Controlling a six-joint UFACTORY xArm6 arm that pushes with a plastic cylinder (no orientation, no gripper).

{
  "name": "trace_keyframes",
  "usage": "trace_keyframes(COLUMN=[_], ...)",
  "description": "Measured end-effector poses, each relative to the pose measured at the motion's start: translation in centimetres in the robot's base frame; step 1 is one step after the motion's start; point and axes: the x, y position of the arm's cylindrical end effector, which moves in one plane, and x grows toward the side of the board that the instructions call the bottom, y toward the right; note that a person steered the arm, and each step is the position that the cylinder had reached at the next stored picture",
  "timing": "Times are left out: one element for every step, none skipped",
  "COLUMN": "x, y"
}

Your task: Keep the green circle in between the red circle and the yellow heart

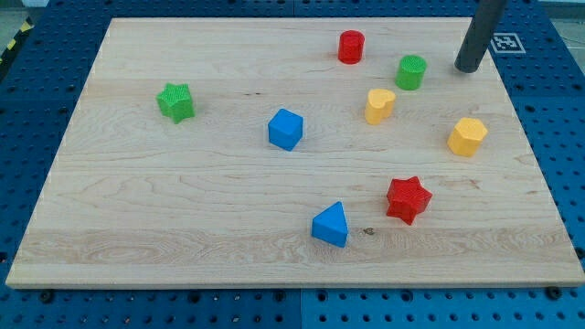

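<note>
The green circle (411, 71) stands near the view's top right. The red circle (351, 47) is up and to its left, close to the board's top edge. The yellow heart (379, 105) is down and to the left of the green circle. The three form a small triangle, with the green circle to the right of the line from red circle to yellow heart. My tip (468, 68) rests on the board to the right of the green circle, apart from it by about a block's width.
A yellow hexagon (467, 136) lies at the right. A red star (407, 199) and a blue triangle (330, 225) lie near the bottom. A blue cube (285, 129) sits mid-board. A green star (175, 101) is at the left. The wooden board (137, 210) rests on a blue pegboard.
</note>
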Motion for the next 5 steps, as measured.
trace_keyframes(x=[0.0,0.0,0.2,0.5,0.5], y=[0.0,-0.4,-1.4,-4.9,-5.5])
